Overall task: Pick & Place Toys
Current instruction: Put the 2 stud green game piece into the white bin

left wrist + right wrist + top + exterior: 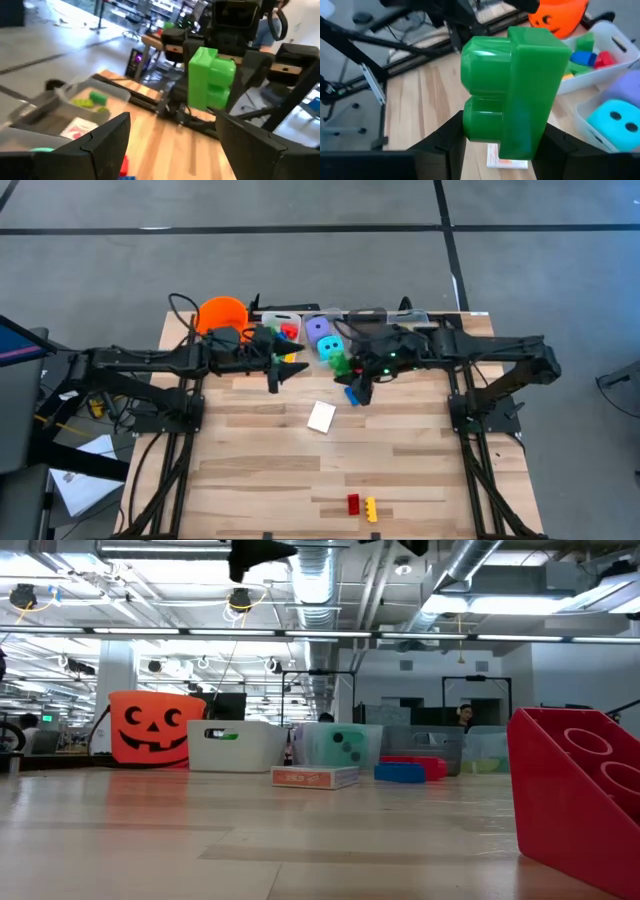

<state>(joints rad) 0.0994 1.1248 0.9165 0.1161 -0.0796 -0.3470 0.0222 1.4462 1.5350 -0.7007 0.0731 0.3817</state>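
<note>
Sorting is judged to be partly done. A green brick is pinched between the fingers of the right gripper and is carried above the surface, near the row of clear bins at the far edge. In the left wrist view the same green brick is seen held aloft opposite the left gripper, whose fingers are spread and hold nothing; that gripper is stationed just beside the bins, close to the orange bucket.

Some toys are already lodged in bins: a purple die and a teal die in one, coloured bricks in the bin next to the bucket, and a yellow-green piece with a red-and-white card in the bin seen by the left wrist camera.

Several toys remain loose on the surface. A red-and-white card box lies near the middle, a blue brick lies just below the right gripper, and a red brick with a yellow brick just beside it sit at the near edge, well apart from the bins. The green brick is not yet released, so at least five pieces are judged still to be placed.
</note>
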